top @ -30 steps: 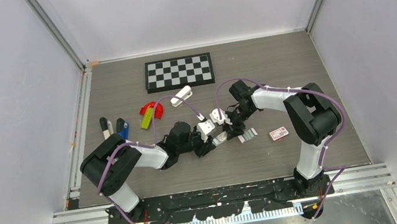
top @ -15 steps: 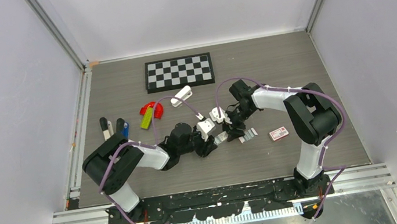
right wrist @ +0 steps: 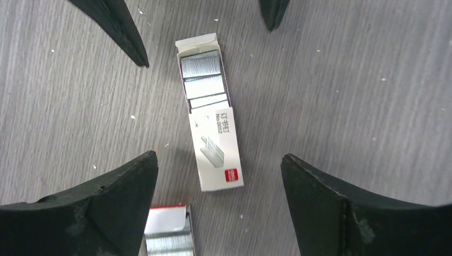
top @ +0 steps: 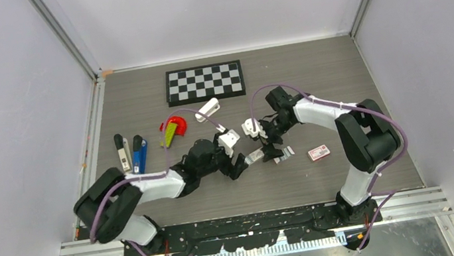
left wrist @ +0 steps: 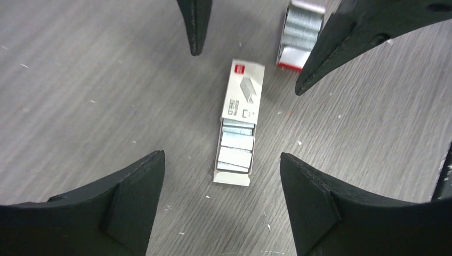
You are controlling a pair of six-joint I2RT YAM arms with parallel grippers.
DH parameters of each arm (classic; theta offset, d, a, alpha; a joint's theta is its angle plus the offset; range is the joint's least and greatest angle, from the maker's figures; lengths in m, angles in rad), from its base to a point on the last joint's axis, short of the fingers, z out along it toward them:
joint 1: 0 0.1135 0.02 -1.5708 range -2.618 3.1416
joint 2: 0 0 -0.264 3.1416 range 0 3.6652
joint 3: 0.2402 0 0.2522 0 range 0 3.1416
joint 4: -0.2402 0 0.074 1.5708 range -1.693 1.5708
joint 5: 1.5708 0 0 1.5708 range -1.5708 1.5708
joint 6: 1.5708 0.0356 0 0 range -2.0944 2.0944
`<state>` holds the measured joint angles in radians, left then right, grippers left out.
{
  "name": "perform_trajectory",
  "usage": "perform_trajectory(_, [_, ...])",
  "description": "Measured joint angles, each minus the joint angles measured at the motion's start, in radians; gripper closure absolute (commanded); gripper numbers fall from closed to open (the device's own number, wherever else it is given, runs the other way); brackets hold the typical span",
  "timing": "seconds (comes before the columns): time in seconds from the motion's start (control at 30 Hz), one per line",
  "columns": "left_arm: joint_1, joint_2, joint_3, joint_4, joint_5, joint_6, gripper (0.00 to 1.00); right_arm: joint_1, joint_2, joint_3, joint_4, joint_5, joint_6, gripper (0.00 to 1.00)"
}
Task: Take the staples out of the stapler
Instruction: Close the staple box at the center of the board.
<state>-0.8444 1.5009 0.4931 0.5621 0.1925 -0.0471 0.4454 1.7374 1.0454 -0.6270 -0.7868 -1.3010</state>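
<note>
Open staple box [left wrist: 241, 121] beneath spread left claw [left wrist: 221, 162], right claw [right wrist: 218, 160]

staples [left wrist: 237, 146] in open box [left wrist: 242, 90] mid-table; staple tray [top: 287, 152] just right of it, small box [top: 319, 152] further right; stapler [top: 140, 153] just in front of checkerboard; checkerboard [top: 205, 82] by far edge.

Top external: high behind near edge, tilted down, entire table [top: 326, 181] covered. Left wrist, right wrist: close, straight down at table centre, facing opposite ways. Shared by all three: open white staple box [left wrist: 238, 122].
</note>
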Motion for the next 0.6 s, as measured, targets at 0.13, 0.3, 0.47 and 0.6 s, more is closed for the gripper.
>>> perform_trajectory(0.13, [0.000, -0.137, -0.015, -0.031, -0.036, -0.010, 0.14, -0.024, -0.037, 0.008, -0.049, -0.006, -0.027, 0.05])
perform_trajectory(0.3, [0.000, -0.293, -0.055, -0.082, -0.074, -0.038, 0.08, -0.038, -0.045, 0.032, -0.117, -0.008, -0.056, 0.05])
perform_trajectory(0.47, [0.000, -0.457, -0.129, -0.129, -0.135, -0.100, 0.00, -0.051, -0.053, 0.064, -0.199, -0.009, -0.079, 0.04])
perform_trajectory(0.6, [0.000, -0.578, -0.162, -0.186, -0.226, -0.186, 0.00, -0.064, -0.087, 0.101, -0.256, -0.012, -0.081, 0.04])
